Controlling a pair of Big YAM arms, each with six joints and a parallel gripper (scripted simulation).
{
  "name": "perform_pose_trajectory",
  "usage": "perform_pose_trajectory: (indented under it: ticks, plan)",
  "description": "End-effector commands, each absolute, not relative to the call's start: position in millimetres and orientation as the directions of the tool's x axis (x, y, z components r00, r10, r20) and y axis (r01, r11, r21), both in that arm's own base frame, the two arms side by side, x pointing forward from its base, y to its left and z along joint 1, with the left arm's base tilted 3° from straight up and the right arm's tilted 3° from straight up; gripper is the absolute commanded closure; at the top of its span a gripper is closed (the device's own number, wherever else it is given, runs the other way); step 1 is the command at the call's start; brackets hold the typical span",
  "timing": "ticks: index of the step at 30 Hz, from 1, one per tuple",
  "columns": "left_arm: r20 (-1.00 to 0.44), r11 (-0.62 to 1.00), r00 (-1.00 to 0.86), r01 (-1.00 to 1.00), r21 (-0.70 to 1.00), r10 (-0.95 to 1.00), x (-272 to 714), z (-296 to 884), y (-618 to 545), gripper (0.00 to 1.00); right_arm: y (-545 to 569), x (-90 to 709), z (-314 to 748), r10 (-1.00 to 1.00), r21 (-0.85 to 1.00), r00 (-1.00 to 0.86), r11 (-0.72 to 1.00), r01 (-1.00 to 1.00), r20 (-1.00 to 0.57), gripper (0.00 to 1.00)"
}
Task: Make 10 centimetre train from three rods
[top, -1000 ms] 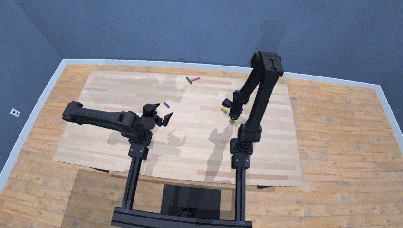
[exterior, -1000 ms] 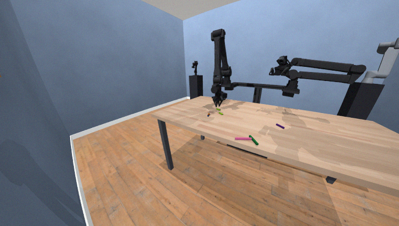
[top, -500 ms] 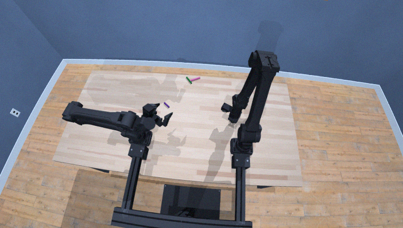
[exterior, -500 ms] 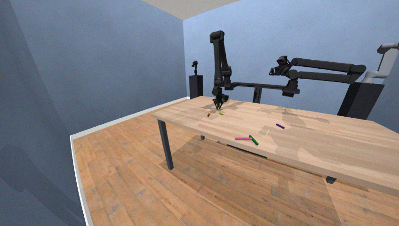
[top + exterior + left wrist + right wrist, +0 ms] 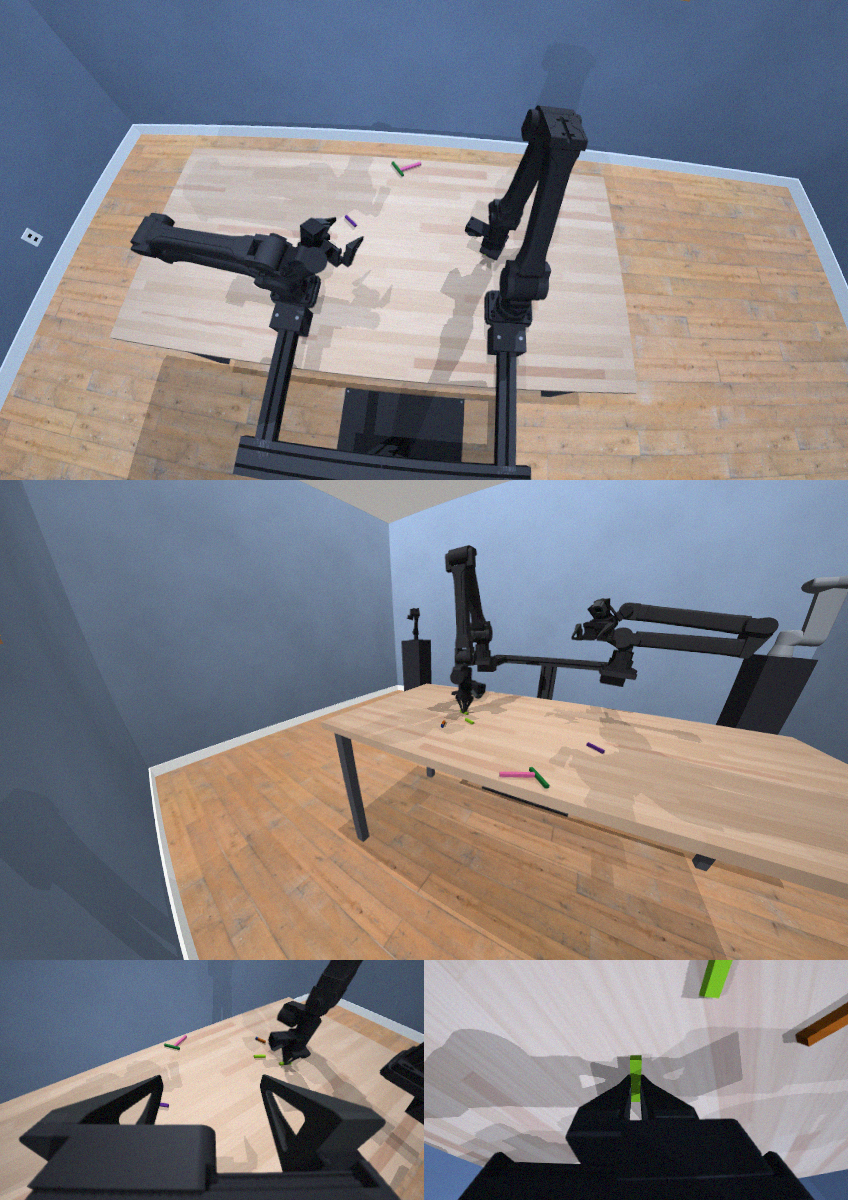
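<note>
Lime in colour, one straight, square-edged rod point(image 5: 464, 712) point(image 5: 281, 1063) point(image 5: 635, 1067) is clamped between the jaws of the right gripper point(image 5: 490, 255) point(image 5: 464, 708) point(image 5: 285, 1063) point(image 5: 635, 1079), whose black tips stand nearly together, one on each side of it. Whether this rod touches the table point(image 5: 416, 267) point(image 5: 654, 789) point(image 5: 215, 1090) point(image 5: 524, 985) cannot be told. The left gripper point(image 5: 347, 229) point(image 5: 586, 628) point(image 5: 211, 1080) hangs above the table with its jaws wide apart, holding nothing. Seven rods are counted: two lime and one each of orange, blue, purple, green and pink. The second lime rod point(image 5: 469, 721) point(image 5: 259, 1056) point(image 5: 716, 977) lies flat near the held one. Close by, the orange rod point(image 5: 443, 722) point(image 5: 261, 1040) point(image 5: 826, 1026) and the short blue rod point(image 5: 442, 725) point(image 5: 257, 1038) lie end to end, touching or almost so; neither lime rod is in line with them, so the three-rod train is incomplete. Well apart lies the purple rod point(image 5: 350, 220) point(image 5: 595, 747) point(image 5: 164, 1105). Near one long edge, the pink rod point(image 5: 411, 165) point(image 5: 515, 774) point(image 5: 181, 1040) meets or nearly meets the side of the green rod point(image 5: 397, 168) point(image 5: 539, 777) point(image 5: 172, 1047), forming a T. The table is pale wood with streaked grain and darker reddish strips.
</note>
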State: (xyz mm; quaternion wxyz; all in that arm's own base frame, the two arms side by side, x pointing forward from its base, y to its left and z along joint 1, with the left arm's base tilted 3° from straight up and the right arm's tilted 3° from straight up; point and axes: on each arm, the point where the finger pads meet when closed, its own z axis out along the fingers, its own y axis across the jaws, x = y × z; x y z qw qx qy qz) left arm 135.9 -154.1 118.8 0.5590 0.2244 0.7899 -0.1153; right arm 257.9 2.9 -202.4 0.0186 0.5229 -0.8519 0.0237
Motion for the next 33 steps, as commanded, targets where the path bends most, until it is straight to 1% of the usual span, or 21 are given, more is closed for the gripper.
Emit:
perform_pose_trajectory:
  ticks: [1,2,11,14,17,20,22,26,28,33]
  plan:
    - [-0.939,0.874,-0.275,0.483,0.05,0.206,136,129,-156,0.0,3,263,-202,-0.893,-0.036,-0.448,0.447,-0.894,0.044,1.0]
    - [-0.939,0.874,-0.275,0.483,0.05,0.206,136,129,-156,0.0,3,263,-202,-0.893,-0.036,-0.448,0.447,-0.894,0.044,0.97]
    - [-0.939,0.874,-0.275,0.483,0.05,0.206,136,129,-156,0.0,8,265,-167,-0.896,-0.041,-0.442,0.44,-0.897,0.041,0.97]
    - [-0.939,0.874,-0.275,0.483,0.05,0.206,136,129,-156,0.0,9,262,-150,-0.885,-0.038,-0.463,0.462,-0.886,0.043,0.97]
    - [-0.939,0.874,-0.275,0.483,0.05,0.206,136,129,-156,0.0,1,278,-143,-0.808,-0.051,-0.588,0.586,-0.809,0.032,0.97]
    - [-0.939,0.874,-0.275,0.483,0.05,0.206,136,129,-156,0.0,-8,297,-145,-0.68,-0.049,-0.733,0.731,-0.68,0.032,0.97]
    - [-0.939,0.874,-0.275,0.483,0.05,0.206,136,129,-156,0.0,-13,307,-150,-0.609,-0.045,-0.793,0.791,-0.61,0.037,0.97]
    - [-0.939,0.874,-0.275,0.483,0.05,0.206,136,129,-156,0.0,-21,325,-153,-0.478,-0.05,-0.878,0.876,-0.479,0.033,0.97]
    - [-0.939,0.874,-0.275,0.483,0.05,0.206,136,129,-156,0.0,-21,325,-153,-0.478,-0.05,-0.878,0.876,-0.479,0.033,0.97]
    - [-0.939,0.874,-0.275,0.483,0.05,0.206,136,129,-156,0.0,-31,349,-157,-0.317,-0.057,-0.948,0.947,-0.318,0.024,0.97]
